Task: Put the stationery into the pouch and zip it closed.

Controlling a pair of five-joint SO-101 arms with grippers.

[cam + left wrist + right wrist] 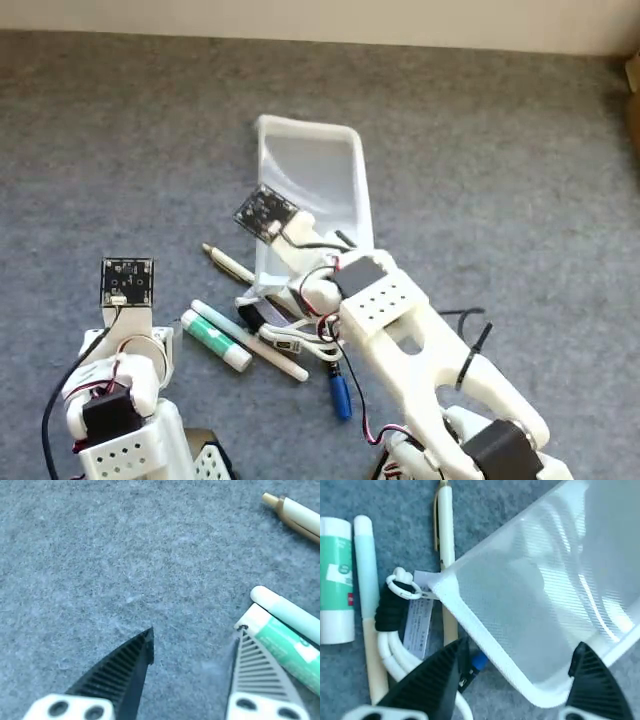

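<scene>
**Loading not started: stationery lies outside the pouch**

Right end effector (520, 652) is spread, straddling the mesh pouch (545, 580) rim. Left end effector (196, 635) is spread, one tip beside the glue stick (285, 652). Likely next: pinch the rim, then grasp the glue stick.

In the high view the pouch (312, 165) lies at the upper centre of the tabletop (520, 150), running lengthwise away from the arms. The right gripper (520, 647) hangs above its near end, fingers apart on either side of a corner. Left of that end lies a pen (226, 264). Nearer the bottom edge, a glue stick (214, 341) and a marker (250, 342) lie side by side, the glue stick on the left. A bundled cord (390, 650) rests against the marker, and a second pen (341, 392) lies further right. The left gripper (195, 632) is at lower left, fingers parted over bare tabletop, one fingertip just beside the glue stick's end.
</scene>
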